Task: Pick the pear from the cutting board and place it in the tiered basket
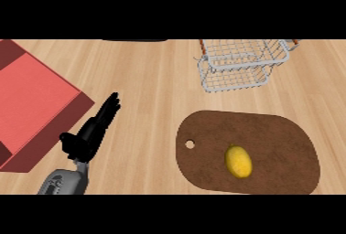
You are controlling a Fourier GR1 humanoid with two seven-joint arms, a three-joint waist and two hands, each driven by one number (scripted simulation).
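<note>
A yellow pear (238, 161) lies on the dark brown cutting board (270, 132) at the lower right of the head view. The white wire tiered basket (238, 64) stands at the back, above the board. My left hand (90, 132) is at the lower left, fingers straight and pointing away, open and holding nothing. It is well to the left of the board and the pear. My right hand does not show.
A red box-like object (34, 103) with darker red sides fills the left edge, close beside my left hand. A dark object (135, 40) peeks in at the top edge. Bare wooden counter (148, 82) lies between hand, board and basket.
</note>
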